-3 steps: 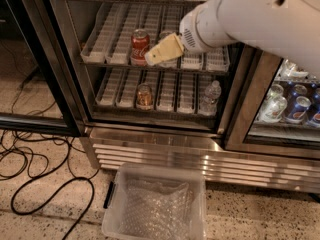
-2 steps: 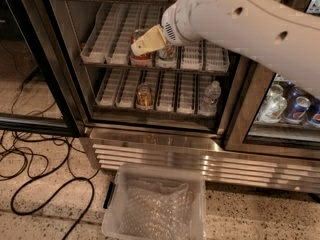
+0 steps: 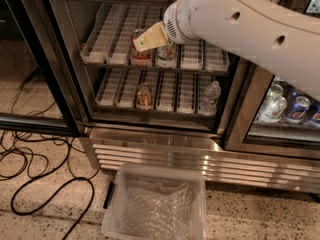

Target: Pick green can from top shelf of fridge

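- Our cream gripper hovers before a red cola can on the dark wire shelf with white trays; spread or closed, we cannot tell.
- The small silvery-green can stands just right of the red can, partly behind our white arm.

Tool: one, upper middle of the frame
Cans just behind it: two, a red can and the green can
Centre of the frame: one lone can
Water bottle: one
Right-edge cans: four, perhaps more
Plastic bin: one, bottom centre
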Robot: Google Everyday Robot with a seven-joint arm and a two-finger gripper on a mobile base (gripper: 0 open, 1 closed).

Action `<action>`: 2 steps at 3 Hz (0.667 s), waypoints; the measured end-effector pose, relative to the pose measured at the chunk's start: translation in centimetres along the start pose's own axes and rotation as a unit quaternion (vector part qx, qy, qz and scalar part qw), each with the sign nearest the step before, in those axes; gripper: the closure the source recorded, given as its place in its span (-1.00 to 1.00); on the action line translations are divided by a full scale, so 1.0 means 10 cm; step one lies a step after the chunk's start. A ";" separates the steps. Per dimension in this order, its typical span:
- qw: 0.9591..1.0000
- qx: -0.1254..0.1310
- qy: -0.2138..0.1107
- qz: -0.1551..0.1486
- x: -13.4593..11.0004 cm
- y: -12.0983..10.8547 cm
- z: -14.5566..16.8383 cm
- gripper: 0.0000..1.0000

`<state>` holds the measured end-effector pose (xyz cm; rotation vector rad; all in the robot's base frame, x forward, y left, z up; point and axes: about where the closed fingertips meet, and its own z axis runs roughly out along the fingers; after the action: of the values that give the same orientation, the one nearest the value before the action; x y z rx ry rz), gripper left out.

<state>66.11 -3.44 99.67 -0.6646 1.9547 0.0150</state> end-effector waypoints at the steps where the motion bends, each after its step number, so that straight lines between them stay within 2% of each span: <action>1: 0.999 0.009 -0.033 0.007 -0.09 0.03 0.07 -1.00; 2: 0.997 0.011 -0.070 0.017 -0.26 0.05 0.25 -1.00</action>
<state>68.75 -1.09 100.57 -0.6013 1.8280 0.0599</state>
